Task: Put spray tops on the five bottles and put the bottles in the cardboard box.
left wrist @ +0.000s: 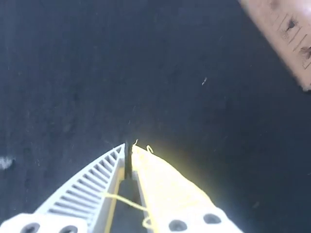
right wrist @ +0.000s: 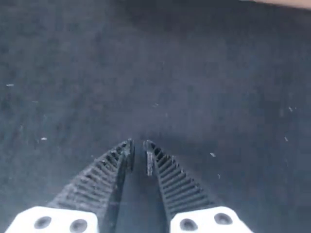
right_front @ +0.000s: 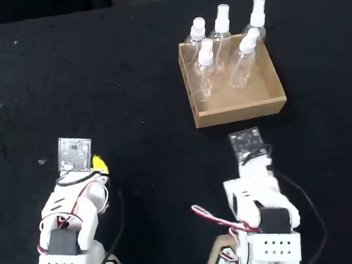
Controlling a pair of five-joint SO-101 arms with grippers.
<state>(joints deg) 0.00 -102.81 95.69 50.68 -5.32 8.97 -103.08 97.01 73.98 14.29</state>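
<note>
While still moving short of the cardboard box [right_front: 240, 111], faces nothing left to fetch: all five bottles [right_front: 201, 79] standing inside it, spray tops [right_front: 221, 15] on. Nearer its front wall, right gripper [right wrist: 138, 148]; farther off sideways, left gripper [left wrist: 129, 148]. Both clenched, holding nothing.

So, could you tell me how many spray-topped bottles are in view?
5 bottles: two stand in the cardboard box, left and right; three line its far wall, left, middle, right. None seems hidden.
</note>
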